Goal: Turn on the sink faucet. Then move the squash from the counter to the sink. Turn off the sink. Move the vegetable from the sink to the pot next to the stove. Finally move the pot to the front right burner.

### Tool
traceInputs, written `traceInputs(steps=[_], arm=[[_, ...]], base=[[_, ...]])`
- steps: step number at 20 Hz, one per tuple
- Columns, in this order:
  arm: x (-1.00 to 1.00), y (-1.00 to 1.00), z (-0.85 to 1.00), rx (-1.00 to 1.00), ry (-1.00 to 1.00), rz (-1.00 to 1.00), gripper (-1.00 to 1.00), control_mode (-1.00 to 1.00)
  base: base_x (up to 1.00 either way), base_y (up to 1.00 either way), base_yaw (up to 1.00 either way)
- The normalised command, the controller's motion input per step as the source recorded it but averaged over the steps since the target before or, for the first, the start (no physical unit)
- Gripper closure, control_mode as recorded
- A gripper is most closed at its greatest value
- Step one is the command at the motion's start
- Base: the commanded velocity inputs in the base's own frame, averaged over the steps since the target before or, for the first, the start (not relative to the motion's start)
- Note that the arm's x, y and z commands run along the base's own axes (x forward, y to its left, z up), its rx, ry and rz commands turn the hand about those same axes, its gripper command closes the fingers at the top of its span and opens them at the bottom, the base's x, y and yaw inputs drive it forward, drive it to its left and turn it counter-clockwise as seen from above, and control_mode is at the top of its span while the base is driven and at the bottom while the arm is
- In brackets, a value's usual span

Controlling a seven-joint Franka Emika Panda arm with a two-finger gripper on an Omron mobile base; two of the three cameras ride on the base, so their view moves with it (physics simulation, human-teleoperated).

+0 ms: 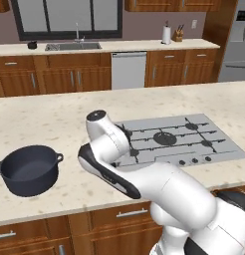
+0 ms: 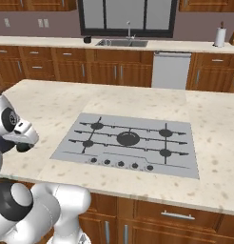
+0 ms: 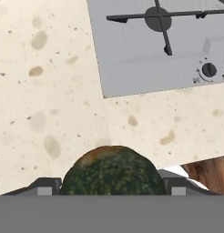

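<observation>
Squash heading for the pot

Fingers (image 3: 49,185) pinching the squash (image 3: 113,172) between them, stove (image 3: 159,45) ahead; next, I reckon, swing over the pot (image 1: 30,169) and let go

Beige speckled stone on the counter (image 1: 55,119) — smooth, matt. Brushed grey steel for the stove (image 2: 133,143), black wire grates over it. Dark matt pot (image 1: 30,169). Mottled, bumpy green rind on the squash (image 3: 113,173) — dull. Glossy brown wood cabinets (image 1: 60,79).
</observation>
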Motion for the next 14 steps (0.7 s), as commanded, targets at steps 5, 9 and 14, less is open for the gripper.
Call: traceInputs(steps=[5, 9, 14], arm=[[0.33, 0.61, 0.15, 0.0, -0.07, 0.01, 1.0, -1.0], [0.24, 0.39, 0.33, 0.0, -0.03, 0.08, 1.0, -1.0], [0.16, 0.34, 0.3, 0.0, 0.01, 0.15, 1.0, -1.0]], base=[[0.0, 0.0, 0.0], [0.0, 0.0, 0.0], [0.0, 0.0, 0.0]])
